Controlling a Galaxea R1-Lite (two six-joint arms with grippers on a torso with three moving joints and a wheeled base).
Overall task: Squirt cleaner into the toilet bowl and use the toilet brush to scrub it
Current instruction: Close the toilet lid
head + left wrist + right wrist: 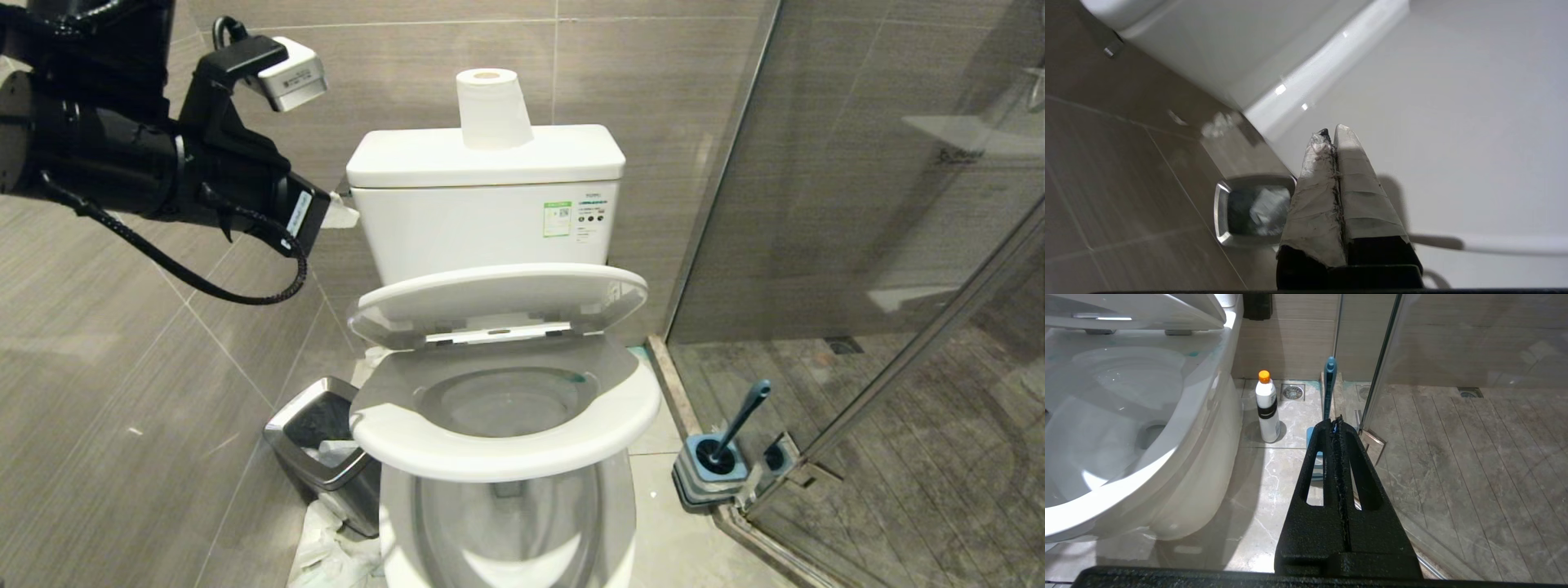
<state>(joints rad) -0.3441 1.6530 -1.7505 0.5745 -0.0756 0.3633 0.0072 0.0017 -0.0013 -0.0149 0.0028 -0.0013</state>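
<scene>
Tiled bathroom, toilet bowl (506, 408), tank sticker (558, 219) unreadable

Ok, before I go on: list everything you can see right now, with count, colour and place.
toilet bowl: one, glossy white, centre, seat down, lid partly raised
cleaner: a few turquoise smears, on the bowl's rim by the hinges
toilet paper roll: one, white, upright on the tank
toilet brush: one, slate-blue handle, standing in its grey-and-blue holder on the floor by the shower door
bottle: one, white with orange cap, upright on the floor between toilet and brush
bin: one, silver steel, on the floor at the toilet's left, paper inside
glass shower door: one, clear, right of the toilet
left gripper: raised beside the tank, fingers shut, empty
right gripper: low near the brush, fingers shut, empty
</scene>
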